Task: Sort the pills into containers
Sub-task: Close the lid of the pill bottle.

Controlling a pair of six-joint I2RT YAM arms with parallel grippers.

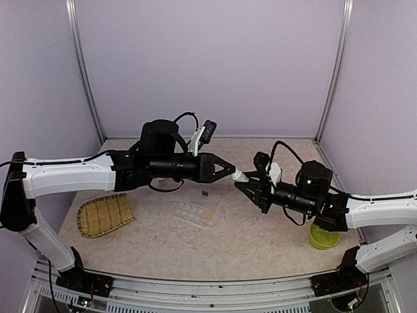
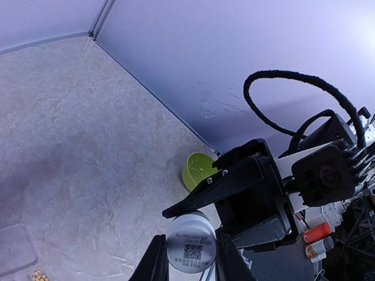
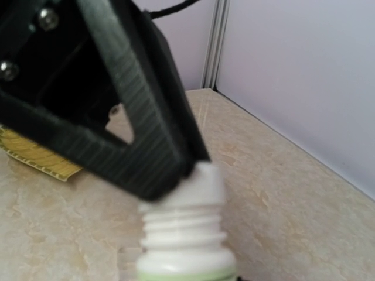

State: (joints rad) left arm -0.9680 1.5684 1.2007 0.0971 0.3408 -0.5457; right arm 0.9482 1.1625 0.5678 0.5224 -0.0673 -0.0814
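Top external shows my left gripper clenched on the cap and my right gripper grasping the bottle mid-air, probably to unscrew it. Orange pills sit in the clear box below.

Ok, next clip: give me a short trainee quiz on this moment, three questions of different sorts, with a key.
1. True or false: the white plastic bottle stands on the table.
2. The tiny orange-yellow pills lie in: A) the lime-green bowl, B) the flat clear plastic box with small compartments, C) the woven bamboo tray.
3. What is gripping the bottle?

Key
1. False: it is held in mid-air.
2. B.
3. The left gripper and the right gripper, one at each end of the bottle.
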